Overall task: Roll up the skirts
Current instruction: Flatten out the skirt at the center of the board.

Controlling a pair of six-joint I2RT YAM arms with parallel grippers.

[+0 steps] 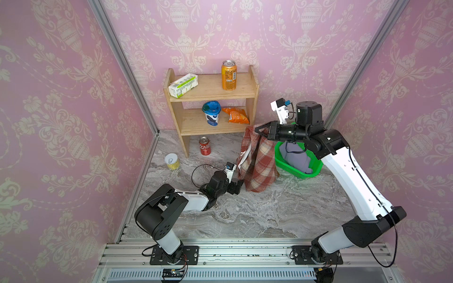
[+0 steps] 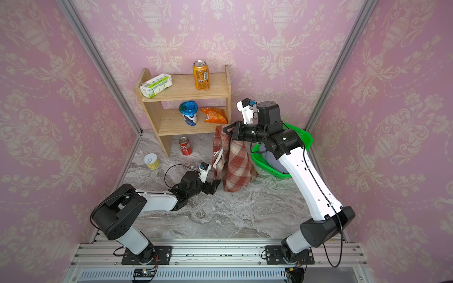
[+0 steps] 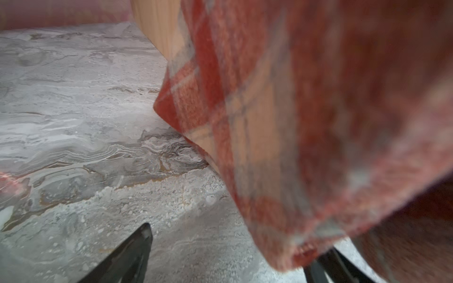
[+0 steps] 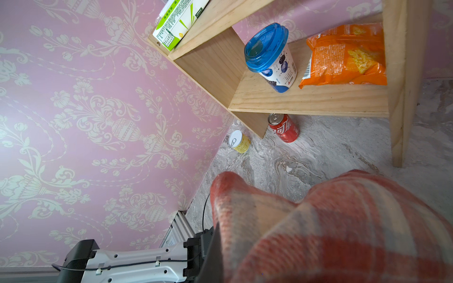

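Note:
The red-brown and cream plaid skirt (image 1: 257, 161) hangs in a tall drape, its hem just above the marble floor. My right gripper (image 1: 260, 131) is shut on its top edge, and in the right wrist view the cloth (image 4: 331, 232) covers the jaws. My left gripper (image 1: 239, 187) is low beside the skirt's bottom left corner. It is open in the left wrist view, with one finger (image 3: 132, 254) well apart from the skirt's corner (image 3: 289, 254), which hangs by the opposite finger. The lavender-grey skirt (image 1: 294, 159) lies bunched in the green basket (image 1: 289, 169), partly hidden by my right arm.
A wooden shelf (image 1: 210, 98) against the back wall holds an orange can (image 1: 229, 76), a green-and-white carton (image 1: 183, 85), a blue-lidded cup (image 1: 211, 113) and an orange snack bag (image 1: 235, 115). A red can (image 1: 205, 146) and a yellow tin (image 1: 171, 161) stand on the floor.

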